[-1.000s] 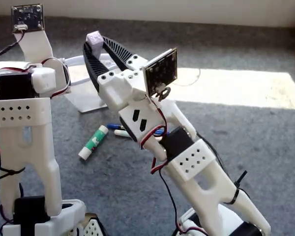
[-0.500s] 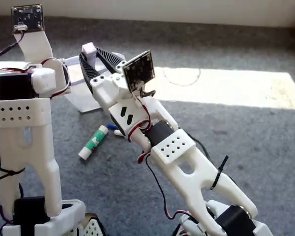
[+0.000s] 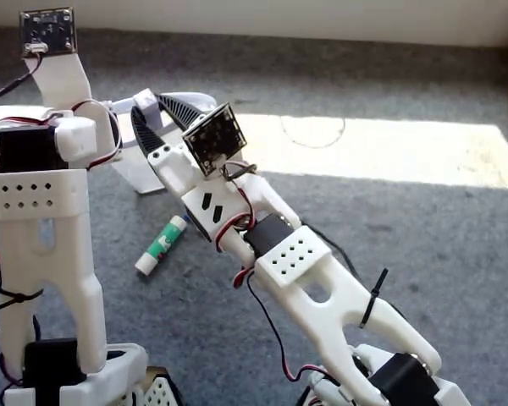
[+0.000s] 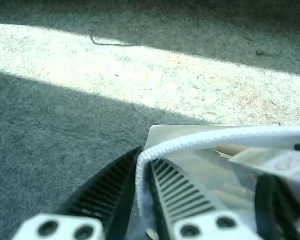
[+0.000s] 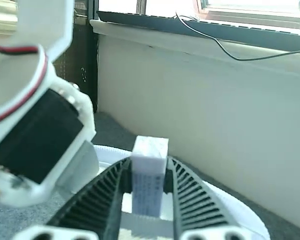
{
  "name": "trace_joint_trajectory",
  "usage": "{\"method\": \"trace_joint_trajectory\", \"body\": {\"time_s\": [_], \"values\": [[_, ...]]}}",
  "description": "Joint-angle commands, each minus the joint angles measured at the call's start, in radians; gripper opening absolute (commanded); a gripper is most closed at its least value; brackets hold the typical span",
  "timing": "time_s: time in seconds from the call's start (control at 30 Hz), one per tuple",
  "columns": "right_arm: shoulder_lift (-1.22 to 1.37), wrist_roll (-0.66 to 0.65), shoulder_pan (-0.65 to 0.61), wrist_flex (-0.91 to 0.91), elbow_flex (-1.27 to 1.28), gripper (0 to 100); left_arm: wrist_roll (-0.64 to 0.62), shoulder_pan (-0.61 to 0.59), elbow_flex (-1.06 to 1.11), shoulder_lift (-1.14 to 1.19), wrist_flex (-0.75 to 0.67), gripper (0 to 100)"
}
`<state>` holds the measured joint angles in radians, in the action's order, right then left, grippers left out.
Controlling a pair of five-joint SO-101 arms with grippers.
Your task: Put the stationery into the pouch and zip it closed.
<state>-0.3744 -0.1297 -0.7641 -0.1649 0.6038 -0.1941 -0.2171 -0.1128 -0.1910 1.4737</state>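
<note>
A white eraser (image 5: 150, 185) stands upright between the black fingers of my right gripper (image 5: 149, 162), which is shut on it. In the high view that gripper (image 3: 158, 106) hangs over the mouth of the translucent white pouch (image 3: 142, 172) at the back left. My left gripper (image 4: 142, 162) is shut on the pouch's white zipper edge (image 4: 200, 142) and holds the pouch (image 4: 210, 170) open. The eraser (image 4: 272, 160) shows just above the opening there. A green-and-white glue stick (image 3: 162, 244) lies on the carpet in front of the pouch.
Grey carpet (image 3: 406, 211) covers the floor, with a bright sunlit band (image 3: 389, 148) to the right of the pouch. The left arm's white body (image 3: 42, 194) stands close beside the right arm. A wall (image 5: 230, 110) rises behind the pouch.
My right arm has swung left and lowered with the eraser, from beside the pouch to over its mouth. It now covers the pens that lay near the glue stick. The left arm has kept still.
</note>
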Motion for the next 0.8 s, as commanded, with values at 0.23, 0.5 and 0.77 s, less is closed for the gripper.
{"method": "trace_joint_trajectory", "body": {"time_s": [0.23,0.5,0.77], "values": [[-0.07,-0.009,-0.001,-0.012,0.018,17.7,0.011,-0.016,0.028,0.013,-0.006,1],[-0.364,-0.005,0.101,0.185,0.038,17.7,0.011,-0.016,0.028,0.013,-0.006,1],[-0.507,-0.005,0.217,0.453,-0.039,17.7,0.011,-0.051,0.025,0.013,-0.006,1]]}}
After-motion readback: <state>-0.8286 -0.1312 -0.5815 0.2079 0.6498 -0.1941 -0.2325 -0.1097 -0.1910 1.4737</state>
